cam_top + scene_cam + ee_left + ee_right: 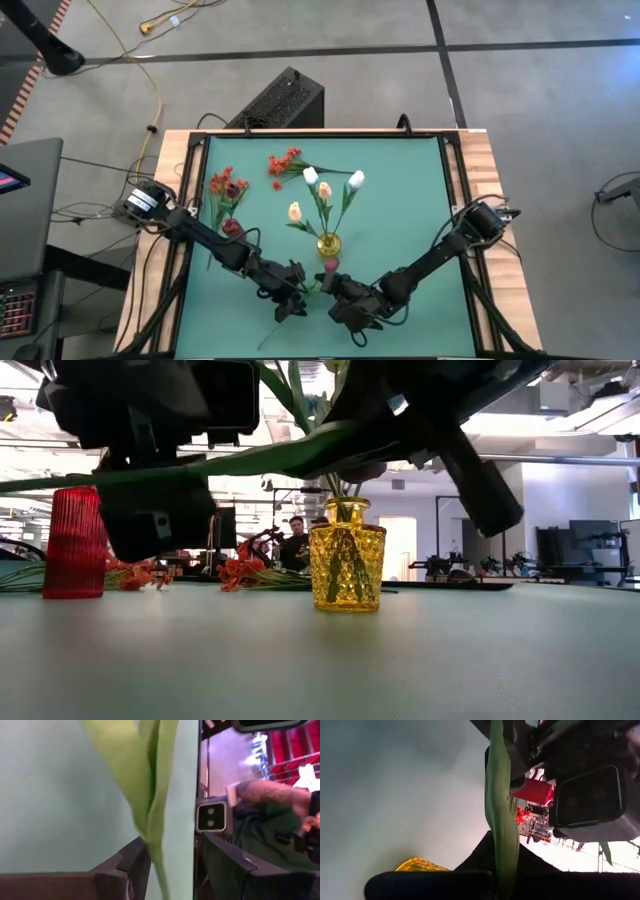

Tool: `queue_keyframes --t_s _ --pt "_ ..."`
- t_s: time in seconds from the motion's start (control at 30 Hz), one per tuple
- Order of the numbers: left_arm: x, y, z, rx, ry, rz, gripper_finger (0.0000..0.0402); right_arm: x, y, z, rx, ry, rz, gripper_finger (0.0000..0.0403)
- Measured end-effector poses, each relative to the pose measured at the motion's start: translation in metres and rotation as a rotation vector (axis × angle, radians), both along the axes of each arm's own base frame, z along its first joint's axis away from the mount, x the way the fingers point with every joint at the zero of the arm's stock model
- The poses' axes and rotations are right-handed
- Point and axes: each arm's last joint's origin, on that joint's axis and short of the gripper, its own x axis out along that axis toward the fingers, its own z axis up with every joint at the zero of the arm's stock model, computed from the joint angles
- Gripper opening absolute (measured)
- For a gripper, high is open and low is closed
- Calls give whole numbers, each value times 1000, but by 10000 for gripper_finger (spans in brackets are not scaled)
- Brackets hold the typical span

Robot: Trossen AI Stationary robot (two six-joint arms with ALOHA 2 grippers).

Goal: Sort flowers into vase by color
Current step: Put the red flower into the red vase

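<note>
A yellow glass vase [328, 243] [346, 555] stands at the table's middle with white and cream tulips [322, 185] in it. Near the front edge, both grippers meet at one green-stemmed flower with a pinkish head [330, 266]. My right gripper [337, 296] [500, 880] is shut on it. My left gripper [298, 303] [172, 860] is open, its fingers on either side of the stem [159, 865]; whether they touch it I cannot tell. Red-orange flowers [228, 188] [284, 163] lie at the far left. My right gripper pinches the flower's green leaf and stem [502, 855] between its two fingers, which lie across the stem. The flower is lifted clear of the table. In the low view its stem [290, 455] runs nearly level above the table.
A red ribbed vase [232, 228] [72, 542] stands left of the yellow one. Black rails [478, 180] border the green mat. A person [295, 542] sits beyond the far edge, and a person's arm [270, 795] shows past the table.
</note>
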Motion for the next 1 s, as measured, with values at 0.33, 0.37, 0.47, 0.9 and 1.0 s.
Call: queue_keyframes --t_s 0.33,0.37,0.47,0.9,1.0 --pt "1 5 -2 25 11 -37 160 -1 3 0 -28 30 52 34" --pt "1 5 -2 25 11 -37 160 -1 3 0 -29 30 53 34" --pt "1 5 -2 25 11 -37 158 -1 2 0 -28 30 51 35" --pt "0 5 -2 25 11 -37 65 -4 8 0 -23 27 64 35" --pt "0 4 -2 23 11 -41 40 -4 8 0 -22 26 62 35"
